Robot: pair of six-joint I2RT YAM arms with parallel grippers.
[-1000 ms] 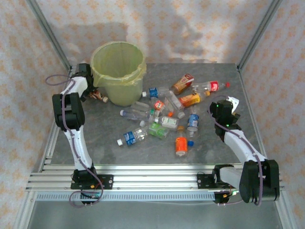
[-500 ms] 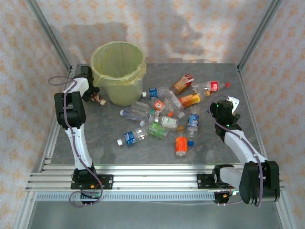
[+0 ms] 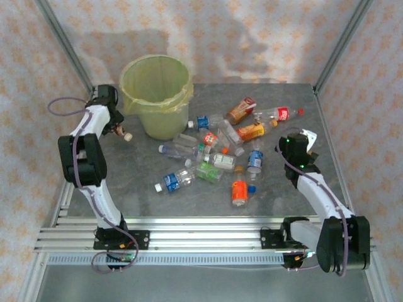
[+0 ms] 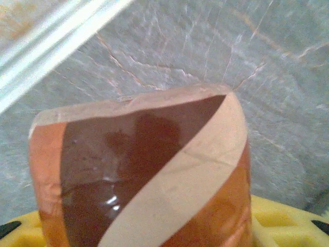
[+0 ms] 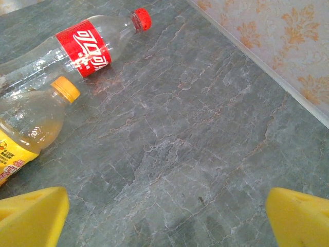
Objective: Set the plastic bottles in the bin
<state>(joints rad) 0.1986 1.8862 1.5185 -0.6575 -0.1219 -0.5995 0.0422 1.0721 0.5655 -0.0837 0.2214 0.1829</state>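
Observation:
My left gripper [image 3: 117, 128] is shut on a bottle with a brown, cream and orange label [image 4: 139, 175], just left of the bin [image 3: 160, 119]; its pale cap [image 3: 128, 135] pokes out toward the table. The bin is round, lined with a yellow-green bag. Several plastic bottles lie in a loose heap at mid-table, among them a blue-labelled one [image 3: 171, 181] and an orange one [image 3: 239, 190]. My right gripper [image 3: 306, 142] stands open over bare table, its yellow fingertips [image 5: 33, 213] wide apart. A red-labelled bottle [image 5: 82, 43] and an orange-capped one [image 5: 31, 128] lie just beyond it.
A metal frame post [image 3: 63, 44] and the patterned wall close in on the left behind the bin. The table's right edge [image 5: 267, 72] meets the wall close to my right gripper. Bare grey surface [image 3: 126, 182] lies between the left arm and the heap.
My left jaws have closed on the brown-labelled bottle beside the bin, and the left arm's elbow has swung out to the left. The right arm has hardly moved.

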